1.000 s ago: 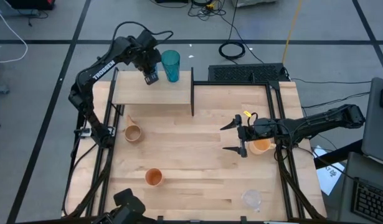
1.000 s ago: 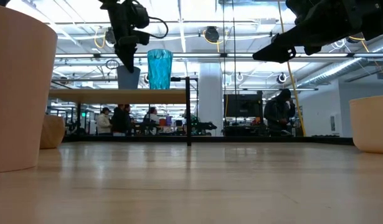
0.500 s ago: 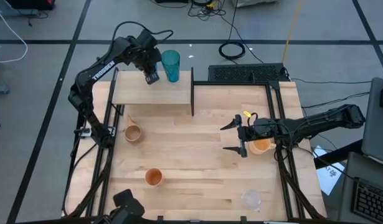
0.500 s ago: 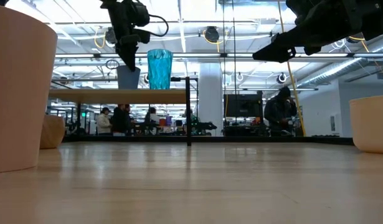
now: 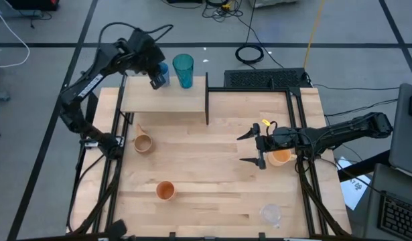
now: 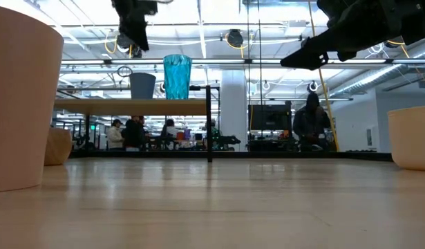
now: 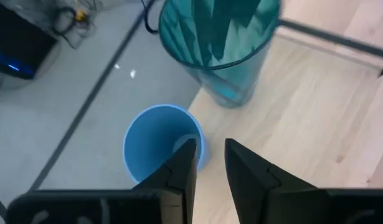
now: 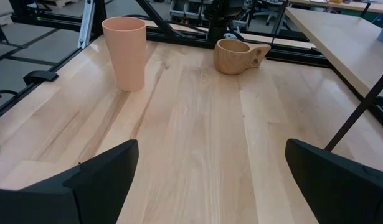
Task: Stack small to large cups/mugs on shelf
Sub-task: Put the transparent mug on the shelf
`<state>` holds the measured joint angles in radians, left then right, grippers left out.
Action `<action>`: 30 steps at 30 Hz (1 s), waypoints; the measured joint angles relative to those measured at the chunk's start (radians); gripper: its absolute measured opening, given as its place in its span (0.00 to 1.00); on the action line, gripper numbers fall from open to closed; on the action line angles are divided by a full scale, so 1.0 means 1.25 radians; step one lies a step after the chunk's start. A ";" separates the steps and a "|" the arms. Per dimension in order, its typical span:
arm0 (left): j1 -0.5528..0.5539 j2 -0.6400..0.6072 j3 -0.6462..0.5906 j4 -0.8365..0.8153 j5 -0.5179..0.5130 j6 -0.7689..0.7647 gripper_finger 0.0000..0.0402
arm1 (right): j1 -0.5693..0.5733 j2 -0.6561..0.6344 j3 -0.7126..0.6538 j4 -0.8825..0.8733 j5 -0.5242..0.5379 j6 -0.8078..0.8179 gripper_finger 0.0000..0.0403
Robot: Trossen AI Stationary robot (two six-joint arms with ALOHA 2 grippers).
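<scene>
Left gripper (image 5: 154,78) hangs above the blue cup (image 5: 163,69), fingers slightly parted with nothing between them. That cup sits upright on the shelf (image 5: 165,102), just beside the teal tumbler (image 5: 183,69). Right gripper (image 5: 250,148) hovers wide open and empty over the table, near the peach mug (image 5: 281,157). Orange cup (image 5: 165,191) and tan mug (image 5: 143,142) sit on the tabletop.

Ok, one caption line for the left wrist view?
Left hand above the blue cup, beside the teal tumbler at the shelf edge.
</scene>
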<state>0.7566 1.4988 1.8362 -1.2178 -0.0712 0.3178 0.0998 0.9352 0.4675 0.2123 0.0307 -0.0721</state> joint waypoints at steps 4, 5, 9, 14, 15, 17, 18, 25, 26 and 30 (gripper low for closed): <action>-0.056 -0.060 0.000 -0.001 -0.027 -0.026 0.21 | 0.000 0.000 0.000 0.000 0.000 0.006 0.98; -0.075 -0.074 0.000 -0.001 -0.027 -0.026 0.21 | 0.000 0.000 0.000 0.000 0.000 0.009 0.98; -0.166 -0.127 0.000 -0.002 -0.027 -0.049 0.21 | 0.000 0.000 0.000 0.001 0.000 0.028 0.98; -0.293 -0.169 0.000 -0.005 -0.042 -0.102 0.21 | 0.000 0.000 0.000 0.007 0.000 0.062 0.98; -0.322 -0.174 0.000 -0.005 -0.051 -0.112 0.21 | 0.000 0.000 0.000 0.011 0.000 0.070 0.98; -0.380 -0.180 0.000 -0.007 -0.080 -0.137 0.21 | 0.000 0.000 0.000 0.020 0.000 0.087 0.98; -0.410 -0.180 0.000 -0.010 -0.098 -0.148 0.21 | 0.000 0.000 0.000 0.024 0.000 0.095 0.98; -0.615 -0.175 0.000 -0.036 -0.212 -0.226 0.21 | 0.000 0.000 0.000 0.024 0.000 0.144 0.98; -0.639 -0.173 0.000 -0.038 -0.229 -0.237 0.21 | 0.000 0.000 0.000 0.025 0.000 0.151 0.98; -0.722 -0.173 0.000 -0.050 -0.270 -0.287 0.21 | 0.000 0.000 0.000 0.030 0.000 0.177 0.98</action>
<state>-0.1457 1.2822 1.8366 -1.2801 -0.4083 -0.0405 0.0998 0.9352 0.4675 0.2498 0.0307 0.1490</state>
